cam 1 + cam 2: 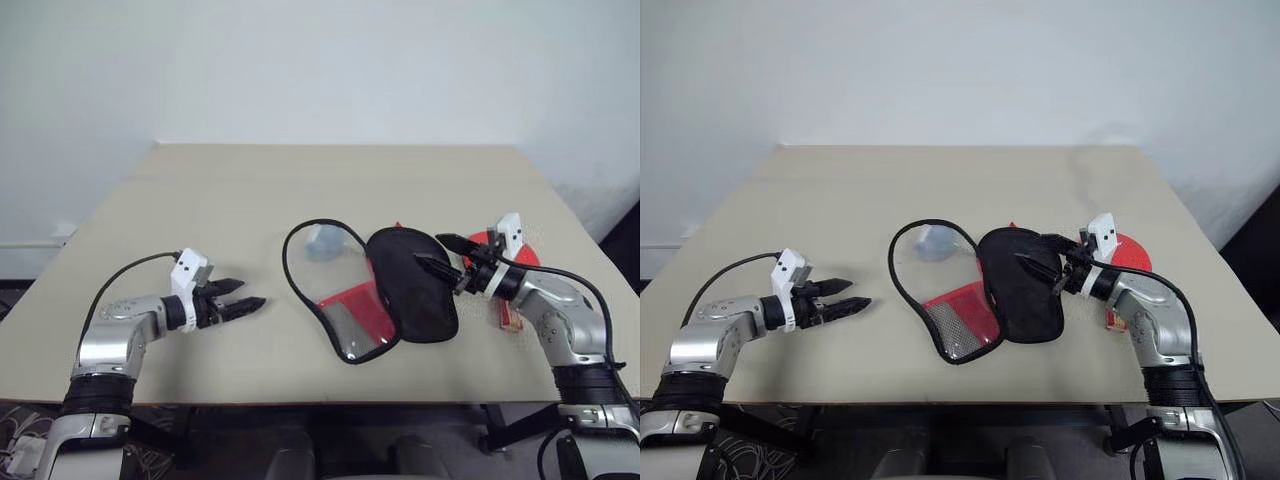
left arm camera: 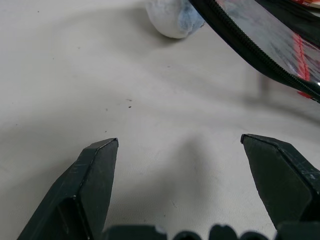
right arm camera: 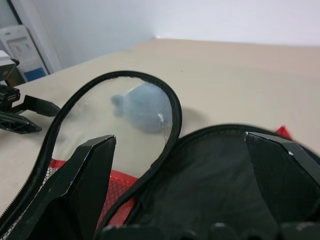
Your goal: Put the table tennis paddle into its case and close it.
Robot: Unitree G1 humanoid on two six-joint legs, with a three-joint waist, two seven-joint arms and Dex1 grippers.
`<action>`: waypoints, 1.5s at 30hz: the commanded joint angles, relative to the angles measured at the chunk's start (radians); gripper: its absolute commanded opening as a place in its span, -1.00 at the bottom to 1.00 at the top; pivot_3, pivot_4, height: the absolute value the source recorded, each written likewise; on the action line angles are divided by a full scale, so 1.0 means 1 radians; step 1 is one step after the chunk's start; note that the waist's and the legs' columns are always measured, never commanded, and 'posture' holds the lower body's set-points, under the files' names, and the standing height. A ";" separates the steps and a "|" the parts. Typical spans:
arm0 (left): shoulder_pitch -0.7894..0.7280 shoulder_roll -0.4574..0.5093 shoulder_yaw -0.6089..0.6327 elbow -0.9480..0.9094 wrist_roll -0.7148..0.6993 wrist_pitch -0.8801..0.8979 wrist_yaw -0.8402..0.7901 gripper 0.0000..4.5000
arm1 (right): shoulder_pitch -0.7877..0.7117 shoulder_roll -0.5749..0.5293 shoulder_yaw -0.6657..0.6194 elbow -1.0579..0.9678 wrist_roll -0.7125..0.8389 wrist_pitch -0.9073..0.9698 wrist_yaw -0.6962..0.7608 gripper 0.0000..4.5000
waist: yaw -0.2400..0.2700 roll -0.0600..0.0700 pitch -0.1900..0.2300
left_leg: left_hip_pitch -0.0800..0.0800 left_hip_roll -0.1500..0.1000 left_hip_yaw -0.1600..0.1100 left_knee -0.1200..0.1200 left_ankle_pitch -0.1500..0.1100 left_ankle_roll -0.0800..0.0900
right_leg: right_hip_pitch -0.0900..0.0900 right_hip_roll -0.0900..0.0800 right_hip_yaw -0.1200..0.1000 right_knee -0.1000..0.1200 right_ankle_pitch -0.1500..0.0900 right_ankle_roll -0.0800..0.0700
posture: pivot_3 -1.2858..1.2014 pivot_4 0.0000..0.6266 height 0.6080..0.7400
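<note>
The case lies unzipped and spread flat at the table's middle: its black half (image 1: pixel 412 288) is to the right, and its half with the clear window, red panel and black zipper rim (image 1: pixel 348 312) is to the left. The table tennis paddle (image 1: pixel 526 254) lies on the table just right of the case, its red face partly hidden behind my right wrist, its wooden handle (image 1: pixel 510 318) pointing toward me. My right gripper (image 1: pixel 430 250) hovers open over the black half's right edge, holding nothing. Well left of the case, my left gripper (image 1: pixel 250 294) is open and empty above the bare table.
A small pale grey-blue lump (image 1: pixel 323 243) sits on the table inside the loop of the zipper rim, at the far side of the case. The beige table (image 1: pixel 200 200) has bare room at the back and left; its front edge is close to both arms.
</note>
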 commanded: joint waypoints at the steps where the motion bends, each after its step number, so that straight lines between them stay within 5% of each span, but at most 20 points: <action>1: -0.002 0.012 0.015 -0.028 0.005 -0.042 -0.003 0.87 | -0.048 0.003 -0.015 0.004 -0.006 -0.044 0.006 0.98 | 0.000 0.000 0.000 | 0.000 0.000 0.000 0.000 0.000 0.000 | 0.000 0.000 0.000 0.000 0.000 0.000 | 0.03 -1.00 1.00; 9: -0.008 -0.005 0.023 -0.079 -0.029 -0.026 -0.001 0.87 | -0.075 0.006 -0.086 0.050 -0.001 -0.063 -0.070 0.98 | 0.000 0.000 0.000 | 0.000 0.000 0.000 0.000 0.001 -0.001 | 0.000 0.000 0.000 0.000 0.000 0.000 | 0.03 -1.00 1.00; 14: 0.057 0.006 0.024 -0.222 -0.078 0.042 -0.019 0.87 | -0.071 -0.057 -0.117 0.138 -0.137 -0.108 -0.231 0.98 | 0.000 0.000 0.000 | 0.000 0.000 0.000 0.000 0.001 -0.001 | 0.000 0.000 0.000 0.001 0.000 0.000 | 0.03 -1.00 1.00; 23: 0.085 0.017 -0.018 -0.375 -0.093 0.101 -0.037 0.87 | -0.045 -0.108 -0.151 0.168 -0.206 0.072 -0.412 0.98 | 0.000 0.000 0.000 | 0.000 0.000 0.000 -0.001 0.001 -0.001 | -0.001 0.000 0.001 0.000 0.000 -0.001 | 0.03 -1.00 1.00; 45: 0.022 -0.010 -0.153 -0.305 -0.065 0.095 -0.096 0.87 | 0.185 -0.152 -0.224 -0.056 -0.150 0.341 -0.412 0.98 | 0.000 0.000 0.000 | 0.001 0.000 0.001 0.000 0.002 0.000 | 0.000 0.000 0.002 0.000 0.000 0.000 | 0.03 -1.00 1.00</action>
